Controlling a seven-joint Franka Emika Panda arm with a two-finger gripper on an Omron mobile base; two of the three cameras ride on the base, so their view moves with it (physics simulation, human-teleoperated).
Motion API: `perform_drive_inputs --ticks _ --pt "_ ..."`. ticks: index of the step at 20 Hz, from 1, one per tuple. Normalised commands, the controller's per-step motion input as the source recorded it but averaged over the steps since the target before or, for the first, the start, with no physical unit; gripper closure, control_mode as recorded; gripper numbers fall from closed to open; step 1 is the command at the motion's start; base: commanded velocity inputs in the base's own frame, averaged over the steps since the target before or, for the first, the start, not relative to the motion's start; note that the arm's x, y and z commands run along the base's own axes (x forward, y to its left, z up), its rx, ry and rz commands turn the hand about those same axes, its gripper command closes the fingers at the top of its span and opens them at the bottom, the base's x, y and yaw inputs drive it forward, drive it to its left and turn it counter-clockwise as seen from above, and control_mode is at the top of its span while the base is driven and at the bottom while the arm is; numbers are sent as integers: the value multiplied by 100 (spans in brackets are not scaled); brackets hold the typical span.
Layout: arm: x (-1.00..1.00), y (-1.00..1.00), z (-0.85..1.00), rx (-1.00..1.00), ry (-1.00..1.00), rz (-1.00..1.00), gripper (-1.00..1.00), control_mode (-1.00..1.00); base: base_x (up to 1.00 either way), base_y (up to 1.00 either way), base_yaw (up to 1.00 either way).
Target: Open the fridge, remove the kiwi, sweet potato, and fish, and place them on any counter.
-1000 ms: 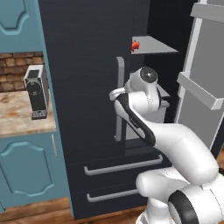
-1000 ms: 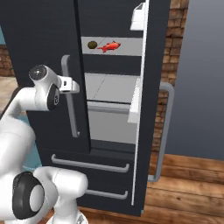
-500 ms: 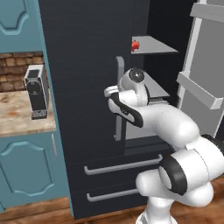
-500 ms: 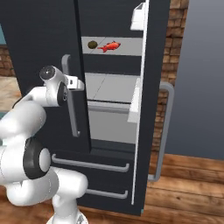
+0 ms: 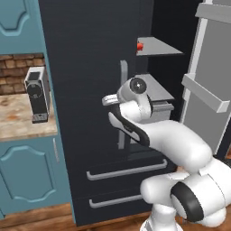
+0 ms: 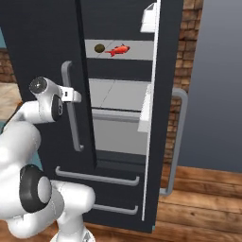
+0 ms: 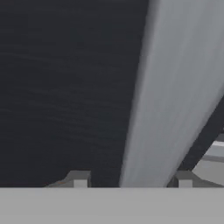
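Observation:
The black fridge [image 5: 85, 67] has its left door slightly ajar and its right door [image 6: 160, 118] swung wide open. On an upper grey shelf lie the olive-brown kiwi [image 6: 99, 48] and the red fish [image 6: 118, 49], whose red edge [image 5: 140, 45] peeks past the door. The sweet potato is hidden. My gripper [image 6: 74, 97] is at the left door's grey bar handle [image 6: 71, 113], about a third of the way down it. In the hand view the handle [image 7: 162, 96] runs between my open fingertips [image 7: 78, 179], with a gap on the left side.
The beige counter [image 5: 18, 117] with teal cabinets lies left of the fridge and carries a coffee machine [image 5: 37, 94]. Two drawers with bar handles [image 5: 126, 170] sit below the doors. The open door's shelves [image 5: 203, 90] stick out on the right over the wooden floor.
The hand has shifted a little left and down against the left door's handle, and the arm has folded in closer. The left door has started to open; the right door and the food stay where they were.

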Motion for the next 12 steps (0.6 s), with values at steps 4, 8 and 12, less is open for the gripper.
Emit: perform_drive_inputs --ticks 4,8,12 --pt "-100 51 30 5 0 14 100 -100 0 0 0" --pt "-100 64 25 6 0 20 100 -100 0 0 0" --pt "-100 91 26 5 1 12 100 -100 0 0 0"
